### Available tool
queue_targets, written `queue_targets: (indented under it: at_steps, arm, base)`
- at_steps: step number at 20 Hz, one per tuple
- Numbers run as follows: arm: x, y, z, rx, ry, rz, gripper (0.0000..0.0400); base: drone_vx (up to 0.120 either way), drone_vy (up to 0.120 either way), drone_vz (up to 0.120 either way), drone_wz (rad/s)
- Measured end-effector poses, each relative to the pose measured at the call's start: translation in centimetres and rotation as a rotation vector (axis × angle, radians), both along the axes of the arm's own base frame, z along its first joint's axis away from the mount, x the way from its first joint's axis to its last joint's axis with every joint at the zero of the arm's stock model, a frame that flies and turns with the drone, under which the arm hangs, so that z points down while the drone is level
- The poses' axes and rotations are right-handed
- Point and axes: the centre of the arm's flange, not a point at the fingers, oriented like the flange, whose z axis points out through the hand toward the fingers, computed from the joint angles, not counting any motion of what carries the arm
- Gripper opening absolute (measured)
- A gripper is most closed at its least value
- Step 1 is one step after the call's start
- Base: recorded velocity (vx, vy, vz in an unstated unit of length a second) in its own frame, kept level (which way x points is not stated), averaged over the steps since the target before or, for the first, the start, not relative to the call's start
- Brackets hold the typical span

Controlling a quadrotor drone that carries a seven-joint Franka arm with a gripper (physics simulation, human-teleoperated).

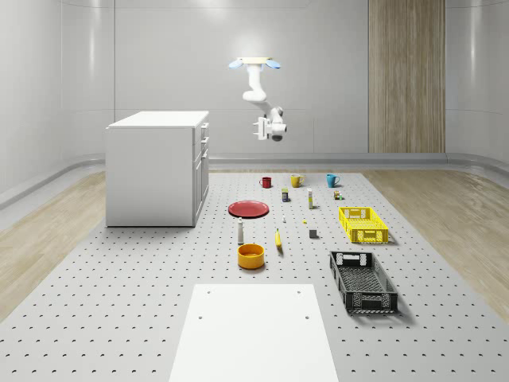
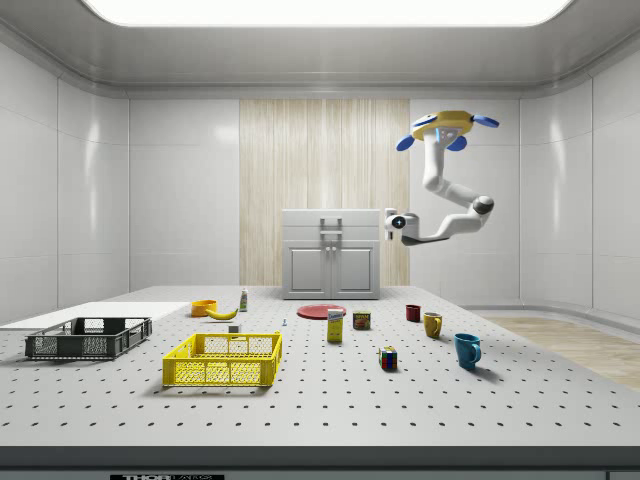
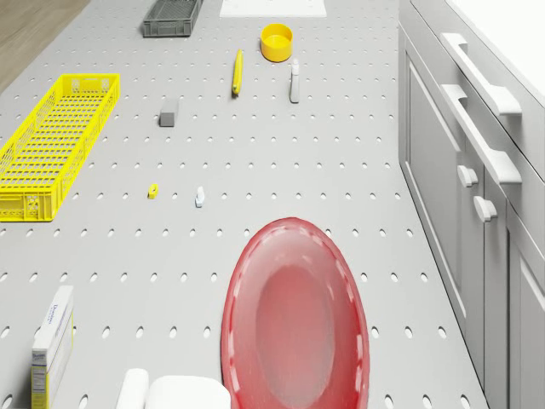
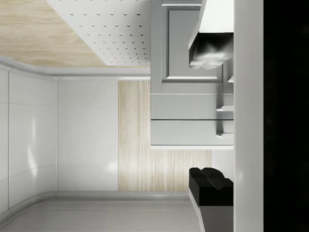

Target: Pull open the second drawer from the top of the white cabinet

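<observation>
- The drone [image 1: 255,63] hovers high above the pegboard table [image 1: 119,318], beyond the red plate [image 1: 249,208] and out in front of the white cabinet [image 1: 151,171], which stands at the whole-scene view's left
- Its arm hangs down and bends toward the cabinet, holding the gripper [image 1: 260,128] level with the upper drawers but well apart from their fronts
- In the wrist view the two fingers [image 4: 210,53] stand spread with the cabinet face visible between them, so the pincer looks released and holds nothing
- The second drawer [image 4: 186,106] sits flush with the one above it, shut; its bar handle [image 3: 481,136] runs just below the top drawer's handle in the drone view
- Whether the gripper is lined up with that handle or the top one is hard to judge from these angles
- Nothing of the task is done yet: the approach, the grip on the handle and the pull outward all remain
- A yellow crate [image 1: 363,224], black crate [image 1: 363,281], mugs and small items lie on the table, away from the work
</observation>
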Motion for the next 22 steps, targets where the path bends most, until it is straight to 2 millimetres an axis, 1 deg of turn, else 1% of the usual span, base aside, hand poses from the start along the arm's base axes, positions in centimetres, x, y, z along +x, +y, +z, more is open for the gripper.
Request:
queue_targets:
  at_steps: [3,4,13,22]
  arm:
    - [0.0,0.0,0.0,0.0,0.0,0.0,0.03]
    - [0.0,0.0,0.0,0.0,0.0,0.0,0.03]
    - [0.0,0.0,0.0,0.0,0.0,0.0,0.03]
    - [0.0,0.0,-0.01,0.0,0.0,0.0,0.03]
  base:
    - [0.12,-0.12,0.0,0.0]
    - [0.12,-0.04,0.0,0.0]
    - [0.12,0.0,0.0,0.0]
    - [0.12,-0.116,0.0,0.0]
